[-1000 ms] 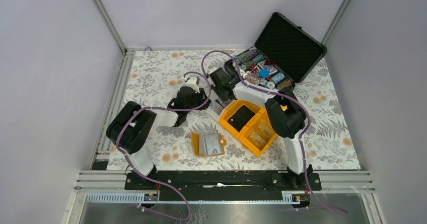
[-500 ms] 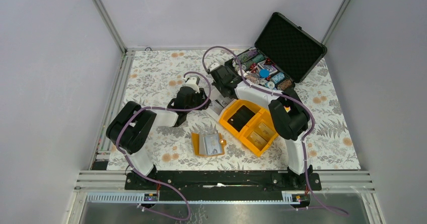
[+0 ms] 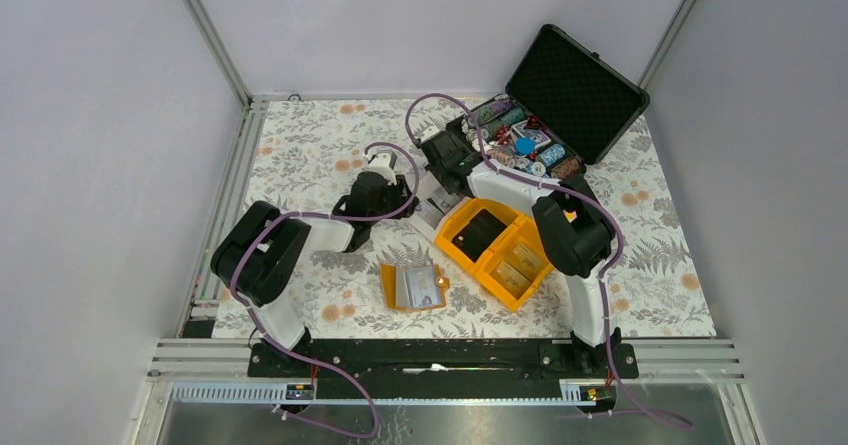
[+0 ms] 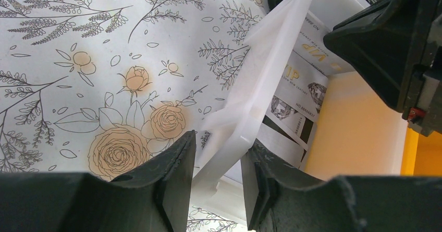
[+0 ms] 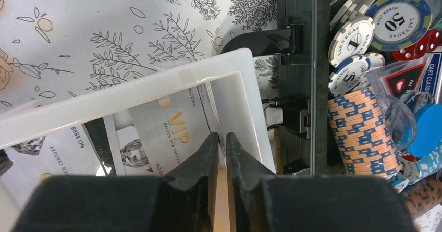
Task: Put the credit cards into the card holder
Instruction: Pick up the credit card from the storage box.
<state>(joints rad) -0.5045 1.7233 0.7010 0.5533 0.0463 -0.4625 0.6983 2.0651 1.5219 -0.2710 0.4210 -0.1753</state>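
Note:
The credit cards (image 5: 172, 130), pale with gold "VIP" print, lie in a white plastic tray (image 5: 156, 88) between the arms; they also show in the left wrist view (image 4: 294, 94). My right gripper (image 5: 222, 138) is nearly shut on a thin card edge standing against the tray's end wall. My left gripper (image 4: 218, 143) is shut on the tray's side wall (image 4: 271, 60). In the top view the tray (image 3: 432, 208) sits left of the orange bin, with the left gripper (image 3: 408, 208) and right gripper (image 3: 437, 195) at it. The card holder (image 3: 413, 287), an open orange wallet with pale pockets, lies near the front.
An orange compartment bin (image 3: 470, 255) stands right of the tray. An open black case (image 3: 575, 90) with poker chips (image 5: 359, 138) and dice sits at the back right, its front edge close to the tray. A floral cloth (image 3: 300, 155) covers the table.
My right wrist has shifted slightly toward the back over the tray. The left arm, the tray and the card holder have not moved.

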